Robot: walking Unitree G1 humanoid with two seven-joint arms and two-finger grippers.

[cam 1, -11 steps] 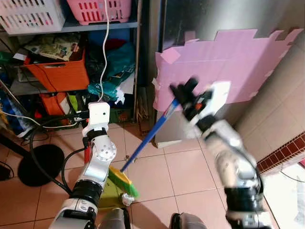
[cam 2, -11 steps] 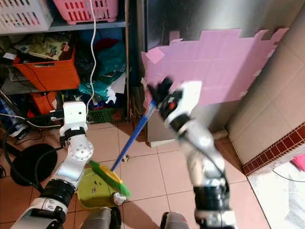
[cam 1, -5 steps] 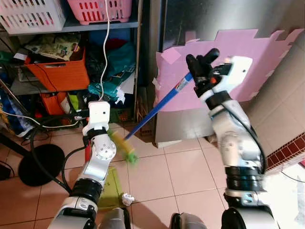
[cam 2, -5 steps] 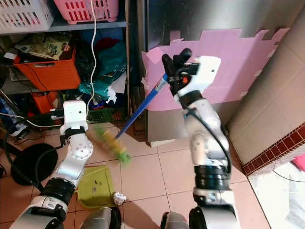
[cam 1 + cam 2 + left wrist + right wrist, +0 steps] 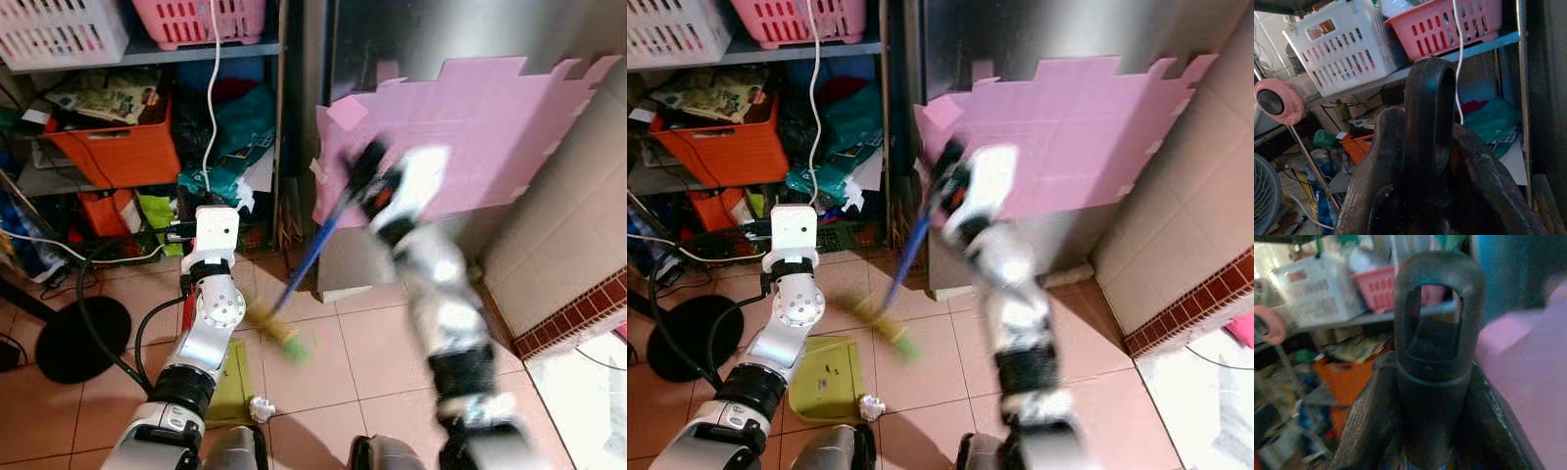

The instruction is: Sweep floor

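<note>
1. Standing at the far left, a shelf unit (image 5: 147, 54) carries a white basket (image 5: 59, 29) and a pink basket (image 5: 211, 20) on its upper board, with an orange crate (image 5: 122, 147) beneath them.
2. A black round base (image 5: 73, 338) lies on the tiled floor (image 5: 382, 343) below the shelves, with cables around it.
3. The left gripper (image 5: 1425, 161) is wrapped tight around a dark looped handle; in the head views that arm reaches down over a yellow-green dustpan (image 5: 233, 377) lying flat on the tiles.
4. A crumpled white paper ball (image 5: 260, 408) sits just beside the dustpan's near corner.
5. The broom head (image 5: 277, 333), blurred yellow and green, is low over the tiles right of the dustpan, its blue handle (image 5: 313, 255) slanting up.
6. The right gripper (image 5: 1432, 382) clasps the black looped end of the broom handle, raised before a pink sheet stuck to the front of a metal cabinet.
</note>
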